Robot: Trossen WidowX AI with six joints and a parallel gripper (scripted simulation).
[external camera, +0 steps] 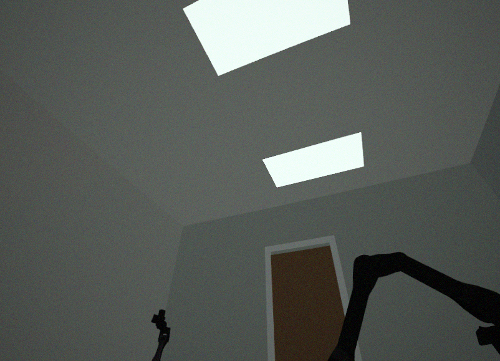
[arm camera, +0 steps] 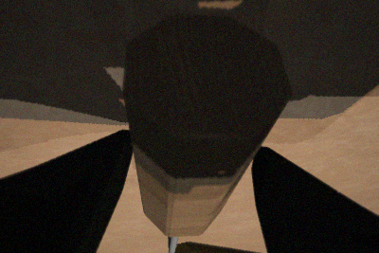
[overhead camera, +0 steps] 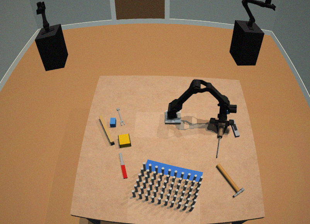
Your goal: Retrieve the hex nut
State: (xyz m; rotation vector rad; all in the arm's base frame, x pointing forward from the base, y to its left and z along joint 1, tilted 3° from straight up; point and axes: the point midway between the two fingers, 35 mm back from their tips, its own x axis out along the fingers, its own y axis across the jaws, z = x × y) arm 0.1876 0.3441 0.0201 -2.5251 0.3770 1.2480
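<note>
The end effector [overhead camera: 220, 130] is lowered over the wooden handle [arm camera: 182, 206] of a long thin pick tool [overhead camera: 218, 144], its two dark fingers half closed and flanking the handle. In the wrist view narrow gaps remain on both sides of the handle, so the fingers appear to be closing on it and do not look clamped; the tool seems to lie on the table [overhead camera: 150, 96] with nothing gripped. Grasping at the thick handle makes sense, since it leaves the slim metal shaft free to reach forward, and that shaft points away from the end effector toward the spacer field [overhead camera: 165, 186]. The hex nut cannot be made out in any view; it is presumably hidden among the upright spacers, well ahead of the end effector and off to one side. The blue taped strip [overhead camera: 172, 169] runs along the field's edge nearest the end effector, so a drag toward the arm would probably bring the nut onto it. A grey flat tool [overhead camera: 235, 129] lies just beside the end effector, and a hammer [overhead camera: 229, 180] lies beyond the shaft's tip, near the field's corner. Both are close enough that a careless swing could catch them. The narrow shaft suits the tight gaps between spacers.
</note>
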